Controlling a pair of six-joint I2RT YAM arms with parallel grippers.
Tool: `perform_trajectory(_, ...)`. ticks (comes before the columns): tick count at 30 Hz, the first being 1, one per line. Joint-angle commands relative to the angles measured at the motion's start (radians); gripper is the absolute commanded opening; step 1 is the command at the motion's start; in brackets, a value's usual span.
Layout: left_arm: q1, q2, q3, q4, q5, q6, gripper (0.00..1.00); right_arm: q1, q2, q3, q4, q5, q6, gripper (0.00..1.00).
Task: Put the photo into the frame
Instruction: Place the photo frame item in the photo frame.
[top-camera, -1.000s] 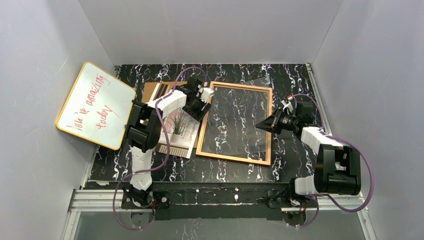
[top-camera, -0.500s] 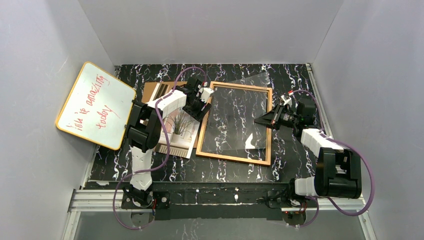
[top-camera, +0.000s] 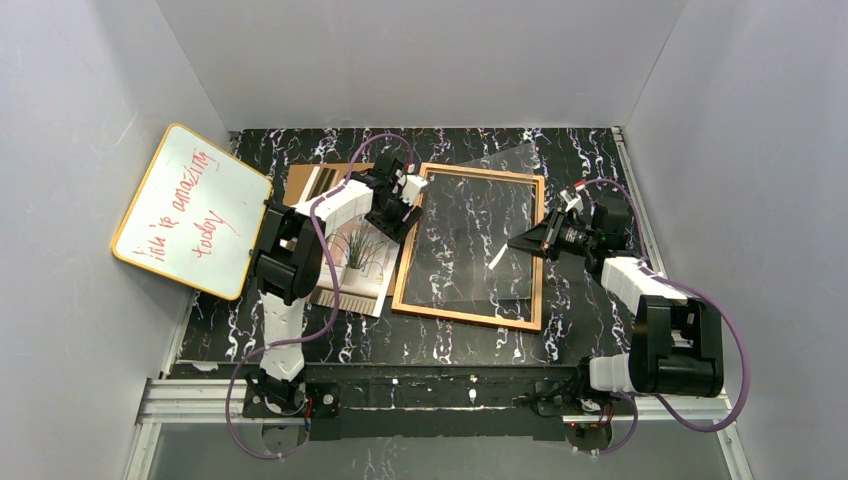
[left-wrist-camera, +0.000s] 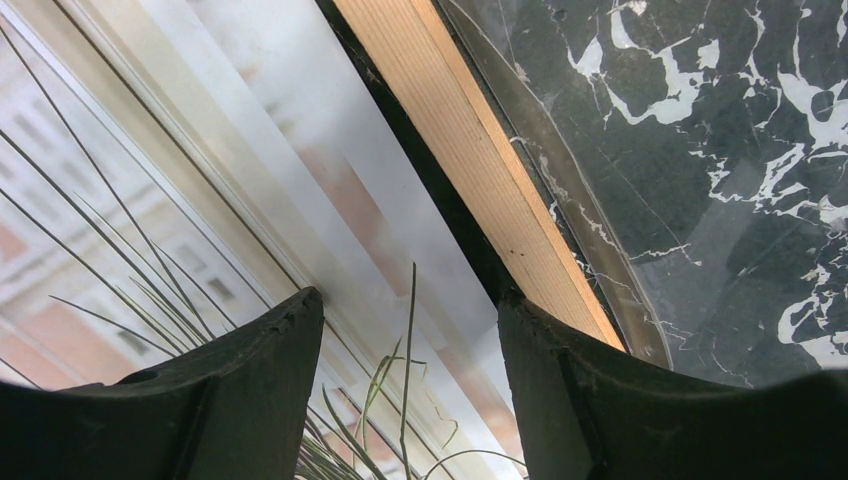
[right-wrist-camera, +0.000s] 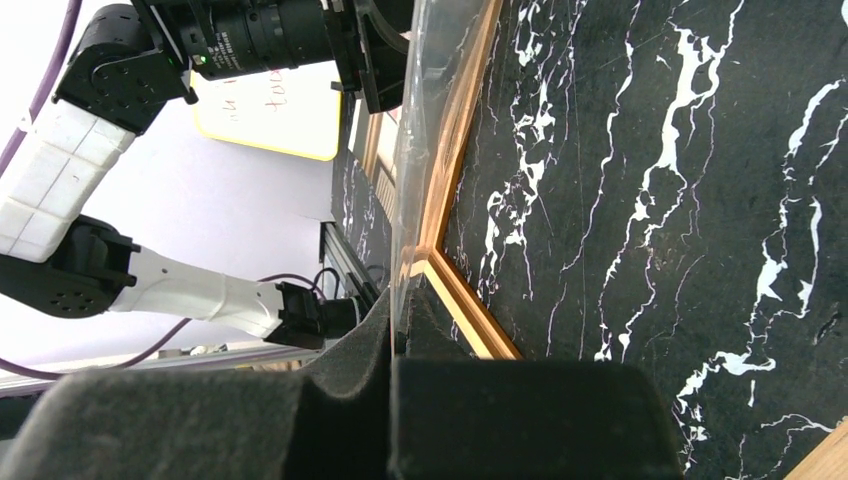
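Note:
The photo (top-camera: 357, 268) lies face up left of the frame (top-camera: 413, 245), its spiky plant showing in the left wrist view (left-wrist-camera: 190, 200). My left gripper (top-camera: 396, 214) is open and low over the photo's right edge (left-wrist-camera: 410, 340), its right finger (left-wrist-camera: 600, 390) beside the frame's left wooden border (left-wrist-camera: 470, 160). My right gripper (top-camera: 522, 243) is shut on the right edge of the clear sheet (top-camera: 470, 225) and holds that edge tilted up above the frame. In the right wrist view the sheet (right-wrist-camera: 418, 150) stands edge-on between the closed pads (right-wrist-camera: 397, 340), with the frame's border (right-wrist-camera: 455, 180) below.
A brown backing board (top-camera: 300, 180) lies behind the photo, partly under the left arm. The yellow-edged whiteboard (top-camera: 190, 210) with red writing leans at the left wall. Grey walls enclose the black marbled table (top-camera: 590, 170).
My right gripper has risen and shifted slightly back, tilting the clear sheet's right edge higher off the frame. The left arm has not moved.

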Motion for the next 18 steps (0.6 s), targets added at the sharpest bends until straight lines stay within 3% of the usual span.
perform_trajectory(1,-0.016,0.028,-0.013,-0.036,0.036,-0.01,0.63,0.02,-0.012,0.037,-0.012,-0.001,-0.052,0.01)
perform_trajectory(18,-0.016,0.035,0.003,-0.042,0.035,-0.012,0.63,0.105,-0.044,0.084,-0.041,0.04,-0.059,0.01)
